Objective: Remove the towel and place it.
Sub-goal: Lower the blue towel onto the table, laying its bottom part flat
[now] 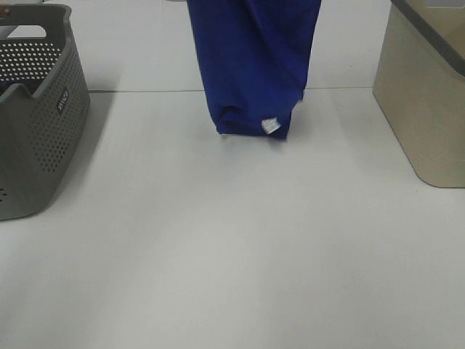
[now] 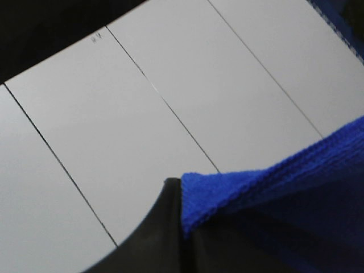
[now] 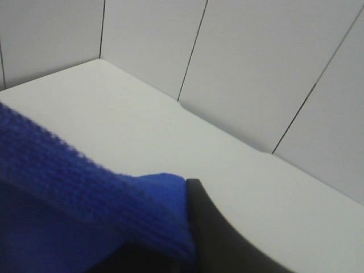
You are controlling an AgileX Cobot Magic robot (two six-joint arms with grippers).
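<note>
Well to the right of the basket point(image 1: 43, 123), as my high camera shows it, the towel point(image 1: 254, 58) hangs in a long bunched drop from somewhere above the frame. Its lower end, the one with the white tag point(image 1: 270, 125), is at or just over the table point(image 1: 218, 254); I cannot tell whether it touches. Both wrist cameras show blue pile pressed against a dark finger, so I read the left gripper point(image 2: 181, 227) as clamped on one top edge of the cloth and the right gripper point(image 3: 190, 244) as clamped on the other. By my reckoning the removal is done, since no part of the towel that I can see is in or on the basket. The placing is what remains, and nothing has been set down yet. Lowering and spreading it, or carrying it further from the basket, is left to do. As for containers, the basket's perforated wall and cut-out handle face me, but its inside is mostly hidden, so I cannot say what it holds. Beyond the towel, far from the basket, is a beige bin point(image 1: 421, 109) with a dark rim, and its contents are out of my sight too.
</note>
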